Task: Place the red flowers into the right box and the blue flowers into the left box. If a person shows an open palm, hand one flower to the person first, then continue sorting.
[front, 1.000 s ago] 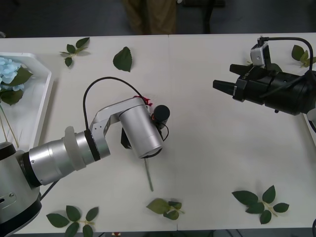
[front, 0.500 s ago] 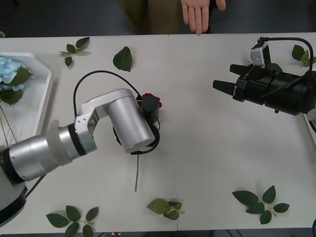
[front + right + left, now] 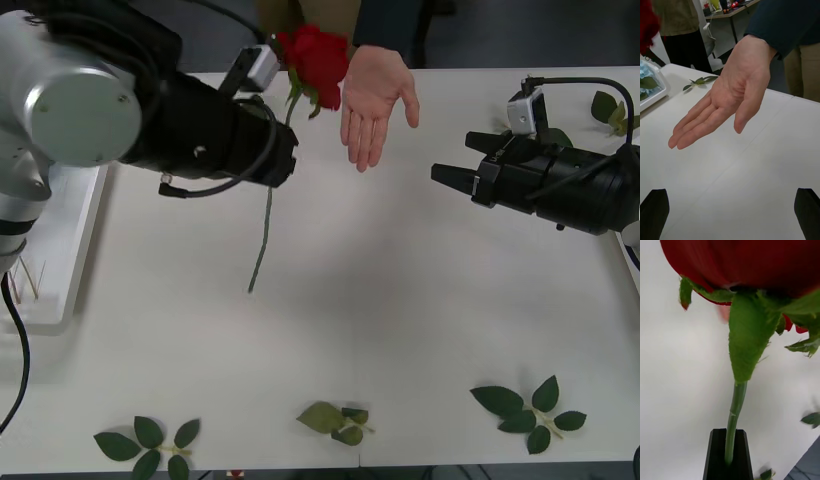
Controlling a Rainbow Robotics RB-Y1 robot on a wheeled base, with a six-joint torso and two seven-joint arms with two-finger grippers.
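Smooth white counter (image 3: 400,300): left claw (image 3: 729,453) pinches a velvety red rose's thin green stem (image 3: 318,55) beside a bare open palm (image 3: 372,95); right claw (image 3: 445,175) hovers agape, empty.

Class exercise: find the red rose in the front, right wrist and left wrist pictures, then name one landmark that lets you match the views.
Front view: red rose at top centre, left of the open palm, held by the left end effector.
Right wrist view: a red blur at the upper left edge.
Left wrist view: bloom at top, stem clamped below.
Shared landmark: the open palm.
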